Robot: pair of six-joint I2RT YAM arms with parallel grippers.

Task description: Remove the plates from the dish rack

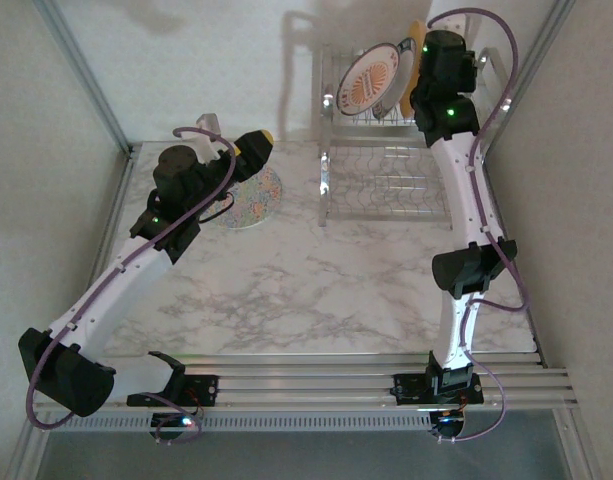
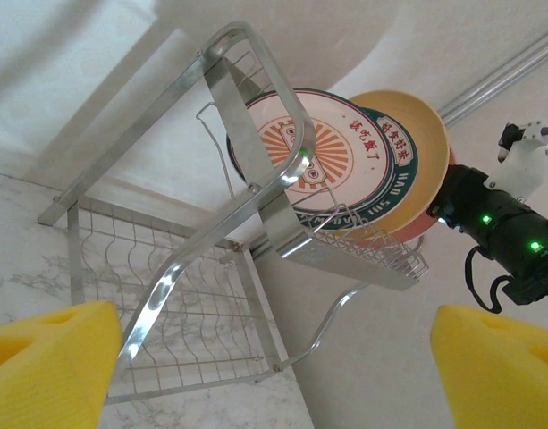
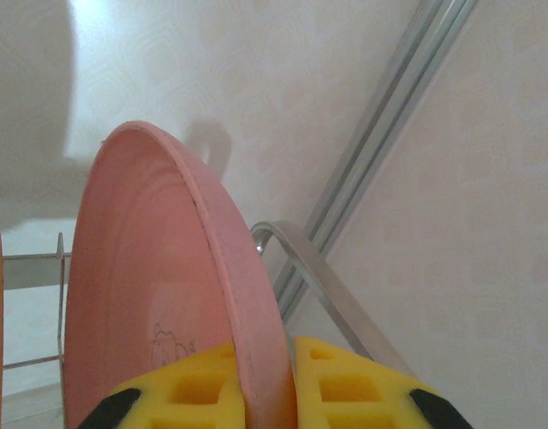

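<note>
Up at one o'clock on the table [image 1: 316, 290], our right gripper [image 3: 265, 384] is squeezing the pink plate [image 3: 157, 295] by its top rim while it is standing in the dish rack [image 1: 326, 180]. We are guessing it is hard, slippery and breakable. Our left gripper [image 2: 272, 366] is gaping wide. Rack wires are crowding the plate; open table is lying at six o'clock.

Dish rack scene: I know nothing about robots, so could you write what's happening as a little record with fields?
Rack: chrome dish rack at the far right of the table
Upper shelf: sunburst plate, yellow-orange plate and pink plate, all standing on edge
On table: speckled plate lying flat, left of the rack
Right tool: closed on the pink plate's rim
Left tool: open, empty, near the speckled plate
</note>
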